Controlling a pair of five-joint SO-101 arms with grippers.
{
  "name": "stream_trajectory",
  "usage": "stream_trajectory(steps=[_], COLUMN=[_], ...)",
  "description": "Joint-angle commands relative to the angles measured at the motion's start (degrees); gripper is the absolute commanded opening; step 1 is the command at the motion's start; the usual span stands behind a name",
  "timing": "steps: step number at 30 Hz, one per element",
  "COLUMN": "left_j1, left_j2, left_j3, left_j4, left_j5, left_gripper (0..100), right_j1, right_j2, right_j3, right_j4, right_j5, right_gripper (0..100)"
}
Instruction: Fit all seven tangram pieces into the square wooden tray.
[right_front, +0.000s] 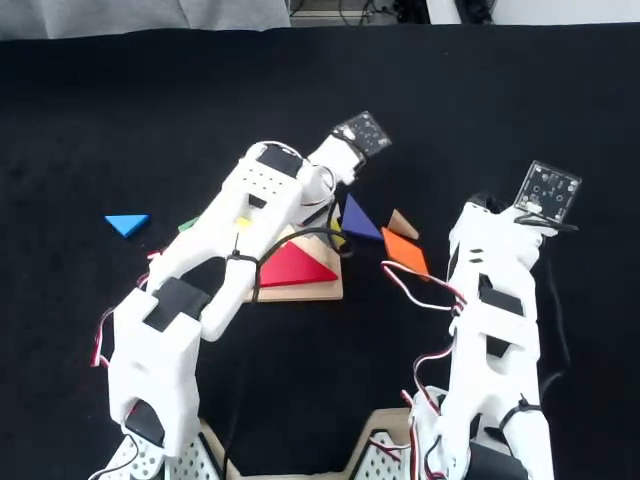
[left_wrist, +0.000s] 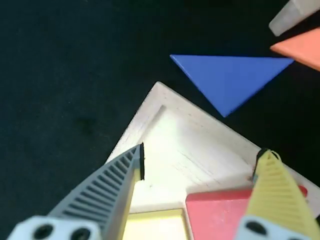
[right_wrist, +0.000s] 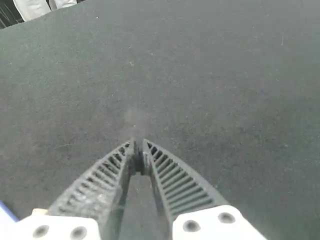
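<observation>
tray: red, yellow in, judged 2 of 7 | blue, orange, tan near tray; cyan, green farther out | left gripper apart, empty, over tray | right gripper together, over cloth

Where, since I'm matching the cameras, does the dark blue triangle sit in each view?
High view: dark blue triangle near centre, beside the orange piece.
Left wrist view: triangle just past the tray corner, beside the orange piece.
Right wrist view: faces black cloth instead.
Shared landmark: the orange piece.

The wooden tray holds a red triangle and yellow piece (blue triangle just outside).
</observation>
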Motion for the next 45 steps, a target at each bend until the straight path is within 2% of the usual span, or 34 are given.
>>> stream_trajectory(steps=[1,5,11,17,28,37,45], left_j1=[-1.5,-2.5,-3.2,-4.1,-7.5,-12.6,-13.2], left_j2=[-0.5,0.0,-0.6,-1.7,-23.1,-21.5,-17.2], left_j3=[-0.5,-0.3,4.1,2.9,8.0,25.8,26.5], left_j4=[1.6,4.0,3.9,4.4,5.5,-19.9,-21.3], left_j5=[-2.5,-4.1,-4.5,-4.2,-2.5,0.8,-3.9], left_gripper=[35,35,35,35,35,35,35], right_j1=[-0.9,-0.9,-0.9,-0.9,-1.0,-2.5,-2.6], right_j2=[-1.8,-1.8,-1.8,-1.8,-1.8,-1.8,-1.8], right_j3=[-0.3,-0.3,-0.4,-0.4,-0.5,-0.1,0.0], right_j4=[-1.4,-1.4,-1.4,-1.4,-1.4,-1.5,-1.5], right_j5=[-0.2,-0.2,-0.2,-0.2,-0.2,-0.2,-0.2], right_gripper=[1.1,1.1,1.1,1.1,1.1,1.1,1.1])
